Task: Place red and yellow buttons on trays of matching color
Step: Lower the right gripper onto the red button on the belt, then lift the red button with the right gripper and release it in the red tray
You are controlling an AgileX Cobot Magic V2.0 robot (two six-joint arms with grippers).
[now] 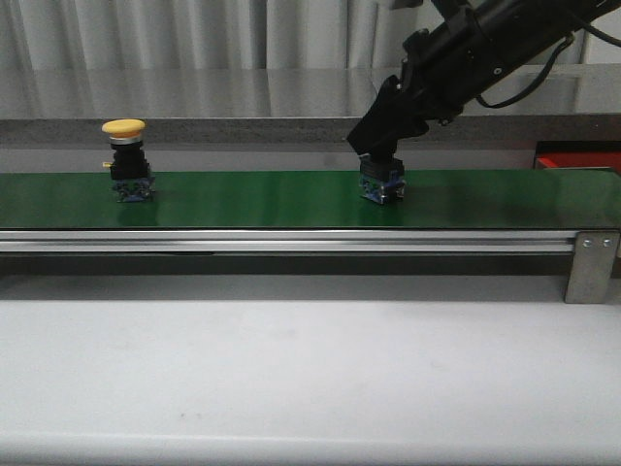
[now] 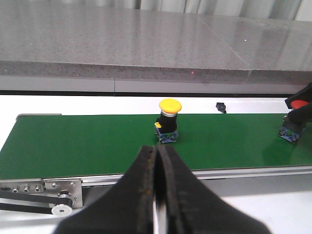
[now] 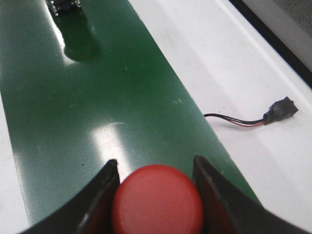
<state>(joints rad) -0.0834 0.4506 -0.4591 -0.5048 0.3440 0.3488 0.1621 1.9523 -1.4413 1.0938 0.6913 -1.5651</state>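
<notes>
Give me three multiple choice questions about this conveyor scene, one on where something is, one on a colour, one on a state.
1. Where does the yellow button stand?
A. on the green belt
B. on the red tray
C. in the left end effector

2. What colour is the cap between the right end effector fingers?
A. yellow
B. red
C. blue

3. How are the left end effector's fingers?
A. wide open
B. shut on a button
C. shut, holding nothing

Answers: 1 A, it stands upright on the belt, front view. 2 B, the right wrist view shows the red button. 3 C, the fingers meet with nothing between them.
</notes>
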